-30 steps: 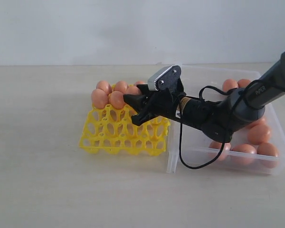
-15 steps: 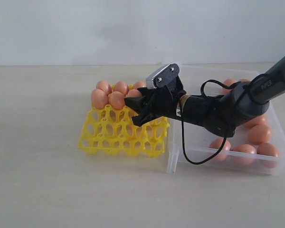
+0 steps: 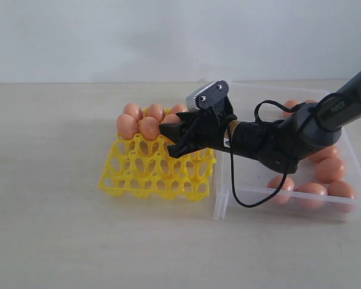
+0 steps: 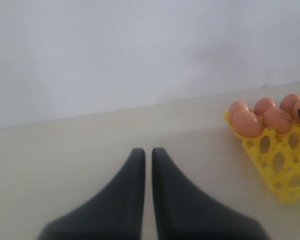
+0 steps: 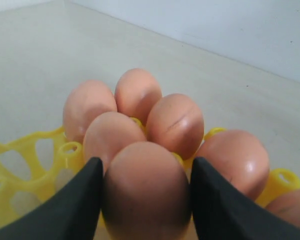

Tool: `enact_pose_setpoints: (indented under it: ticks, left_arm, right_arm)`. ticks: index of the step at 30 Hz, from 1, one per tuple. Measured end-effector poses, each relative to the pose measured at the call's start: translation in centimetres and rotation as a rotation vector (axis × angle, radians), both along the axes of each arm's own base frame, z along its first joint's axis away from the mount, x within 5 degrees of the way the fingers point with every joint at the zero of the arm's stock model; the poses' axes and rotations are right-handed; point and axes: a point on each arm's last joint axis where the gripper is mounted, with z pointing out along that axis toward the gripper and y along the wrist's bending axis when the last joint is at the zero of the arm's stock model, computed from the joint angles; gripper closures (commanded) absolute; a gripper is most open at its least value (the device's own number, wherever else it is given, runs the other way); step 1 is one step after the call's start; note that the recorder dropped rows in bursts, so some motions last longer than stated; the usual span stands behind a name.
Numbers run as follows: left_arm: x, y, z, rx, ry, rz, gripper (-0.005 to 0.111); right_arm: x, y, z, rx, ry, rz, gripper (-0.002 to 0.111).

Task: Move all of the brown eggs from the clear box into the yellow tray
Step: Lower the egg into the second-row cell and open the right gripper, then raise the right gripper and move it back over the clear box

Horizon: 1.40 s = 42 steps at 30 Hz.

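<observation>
The yellow tray (image 3: 150,174) lies left of the clear box (image 3: 224,201). Several brown eggs (image 3: 138,123) fill its far cups, and several more (image 3: 330,170) lie in the box behind the arm. My right gripper (image 3: 168,137) reaches from over the box across the tray's far right part. It is shut on one brown egg (image 5: 146,192), held between both black fingers (image 5: 75,200) just right of the front eggs seated in the tray (image 5: 40,165). My left gripper (image 4: 147,151) hovers over bare table with its fingers together and nothing between them; the tray (image 4: 280,167) is off to one side.
A black cable (image 3: 240,198) hangs from the right arm over the box's near wall. A pale wall rises behind the beige tabletop (image 3: 60,241), which spreads to the left of and in front of the tray.
My right gripper with its egg has edged slightly left and lower over the tray's far cups, then stayed almost still.
</observation>
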Motion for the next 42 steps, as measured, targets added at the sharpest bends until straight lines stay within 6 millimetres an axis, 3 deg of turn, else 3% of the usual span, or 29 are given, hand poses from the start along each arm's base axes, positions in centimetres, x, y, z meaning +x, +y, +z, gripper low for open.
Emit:
enact_pose_setpoints:
  ticks: [2,5,7,10,12,25,30,36,39,42]
  left_arm:
    - [0.0,0.0,0.0,0.000,0.000,0.000,0.103]
    - [0.0,0.0,0.0,0.000,0.000,0.000,0.103]
    - [0.0,0.0,0.0,0.000,0.000,0.000,0.103]
    - [0.0,0.0,0.0,0.000,0.000,0.000,0.103]
    - [0.0,0.0,0.0,0.000,0.000,0.000,0.103]
    - [0.0,0.0,0.0,0.000,0.000,0.000,0.103]
    - [0.0,0.0,0.0,0.000,0.000,0.000,0.103]
    - [0.0,0.0,0.0,0.000,0.000,0.000,0.103]
    - [0.0,0.0,0.0,0.000,0.000,0.000,0.103]
    - [0.0,0.0,0.0,0.000,0.000,0.000,0.103]
  right_arm:
    - [0.0,0.0,0.0,0.001,0.002,0.001,0.107]
    - [0.0,0.0,0.0,0.001,0.003,0.002,0.095]
    - [0.0,0.0,-0.1,-0.004,0.006,0.000,0.077]
    - [0.0,0.0,-0.2,-0.021,0.007,0.001,0.042]
    - [0.0,-0.1,-0.2,-0.029,0.008,-0.001,0.031]
    - [0.2,0.0,0.7,0.030,-0.046,-0.015,0.031]
    - [0.3,0.1,3.3,0.070,-0.106,-0.012,0.031]
    - [0.1,-0.3,8.0,0.032,-0.169,-0.036,0.031]
    - [0.3,-1.7,9.8,-0.092,-0.080,-0.176,0.031]
    - [0.7,-4.5,10.8,-0.253,0.149,-0.408,0.031]
